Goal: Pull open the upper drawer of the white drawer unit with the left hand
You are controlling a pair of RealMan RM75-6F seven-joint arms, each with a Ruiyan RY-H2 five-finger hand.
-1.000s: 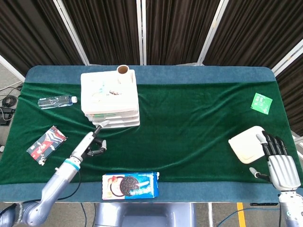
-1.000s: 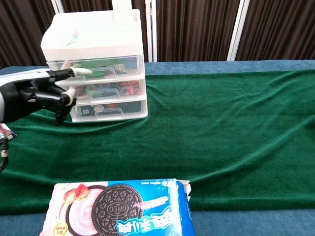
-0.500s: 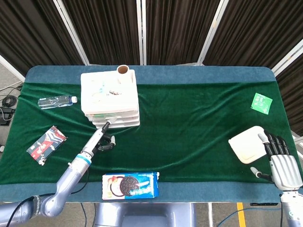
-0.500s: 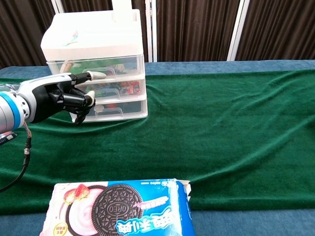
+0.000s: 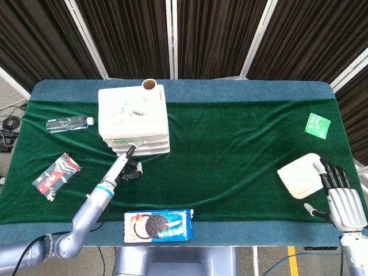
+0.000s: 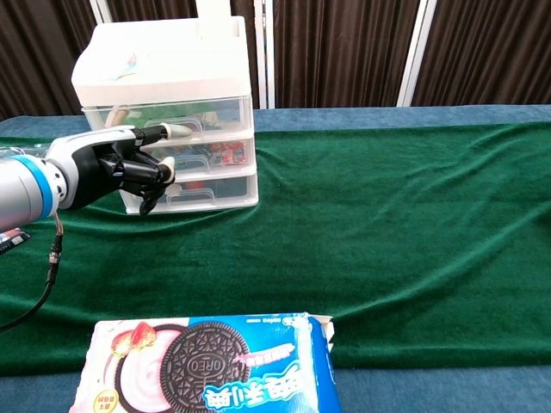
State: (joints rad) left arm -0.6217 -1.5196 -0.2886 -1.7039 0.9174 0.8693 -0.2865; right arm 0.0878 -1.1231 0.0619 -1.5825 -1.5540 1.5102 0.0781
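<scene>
The white drawer unit point(image 5: 133, 118) point(image 6: 164, 69) stands at the back left of the green cloth, its three clear drawers pushed in. My left hand point(image 6: 120, 168) point(image 5: 127, 164) is right in front of it. One finger is stretched out, with its tip point(image 6: 176, 131) at the handle of the upper drawer point(image 6: 211, 112), and the other fingers are curled in. I cannot tell whether the tip hooks the handle. My right hand point(image 5: 340, 198) is held above the table with fingers apart at the far right, beside a white box point(image 5: 299, 175), holding nothing.
An Oreo box point(image 5: 158, 225) point(image 6: 211, 366) lies at the front edge below the left arm. A water bottle point(image 5: 68, 123) and a snack packet point(image 5: 56, 175) lie left of the unit. A cardboard roll point(image 5: 149, 85) stands on top of it, at the back, and a green packet point(image 5: 317, 125) lies back right.
My left hand has moved forward and to the right, bringing its outstretched finger from the left part of the upper drawer's front to the handle. The drawer and right hand have not moved.
</scene>
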